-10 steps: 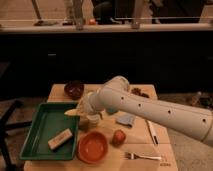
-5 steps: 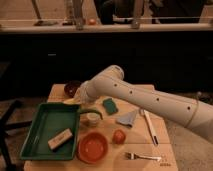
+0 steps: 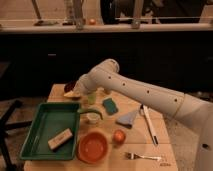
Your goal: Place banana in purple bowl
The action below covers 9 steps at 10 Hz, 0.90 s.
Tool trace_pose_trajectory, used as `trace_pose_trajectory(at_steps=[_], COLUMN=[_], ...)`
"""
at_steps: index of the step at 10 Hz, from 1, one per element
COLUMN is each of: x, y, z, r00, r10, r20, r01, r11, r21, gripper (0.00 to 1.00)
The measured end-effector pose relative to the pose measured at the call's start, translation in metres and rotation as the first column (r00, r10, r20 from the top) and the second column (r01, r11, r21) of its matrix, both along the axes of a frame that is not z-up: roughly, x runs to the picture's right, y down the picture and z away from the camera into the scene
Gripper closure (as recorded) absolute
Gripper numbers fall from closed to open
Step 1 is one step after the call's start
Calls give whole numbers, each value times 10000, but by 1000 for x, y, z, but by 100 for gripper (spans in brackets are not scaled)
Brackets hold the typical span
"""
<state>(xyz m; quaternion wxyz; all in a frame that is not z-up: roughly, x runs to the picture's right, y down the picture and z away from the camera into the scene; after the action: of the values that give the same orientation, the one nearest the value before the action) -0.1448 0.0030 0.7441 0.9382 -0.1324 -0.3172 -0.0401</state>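
The white arm (image 3: 150,95) reaches in from the right side across the table (image 3: 167,150) toward its far-left corner. The end effector (image 3: 76,91) sits at that corner, right above the purple bowl (image 3: 70,86), w/ its jaws closed on the banana (image 3: 71,93). The banana shows as a pale-yellow sliver poking out left of the end effector, over the bowl's near rim; can't tell whether it touches the bowl. Only a dark sliver of the bowl is visible, the rest hidden behind the arm.

Other stuff on the table:
- Green tray (image 3: 47,127) at left-front, holding 1 tan block (image 3: 60,139) near its front-right corner, lying at an angle.
- Orange bowl (image 3: 92,147) just right of the tray, at the table's front edge.
- Round orange-red fruit (image 3: 119,136) just right of the orange bowl.
- Small white cup (image 3: 93,118) behind the orange bowl, near the tray's right wall.
- Teal sponge (image 3: 110,105) in the middle, just below the arm.
- Grey cloth (image 3: 128,119) right of the sponge.
- Pen-like tool (image 3: 150,125) lying lengthwise at right, approx. front-to-back.
- Fork (image 3: 144,157) at the front-right, lying crosswise.

Behind the table is a dark counter front.
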Motion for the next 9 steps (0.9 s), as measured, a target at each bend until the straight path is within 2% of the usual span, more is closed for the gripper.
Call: trace_pose_trajectory(at_steps=[3, 9], x=[2, 1], y=[-9, -10], z=[26, 25], r00=[9994, 9995], r10=[164, 177], r20=[-292, -277], r01=[-169, -182], r11=[9997, 9997], r21=[-173, -173], gripper=[100, 100])
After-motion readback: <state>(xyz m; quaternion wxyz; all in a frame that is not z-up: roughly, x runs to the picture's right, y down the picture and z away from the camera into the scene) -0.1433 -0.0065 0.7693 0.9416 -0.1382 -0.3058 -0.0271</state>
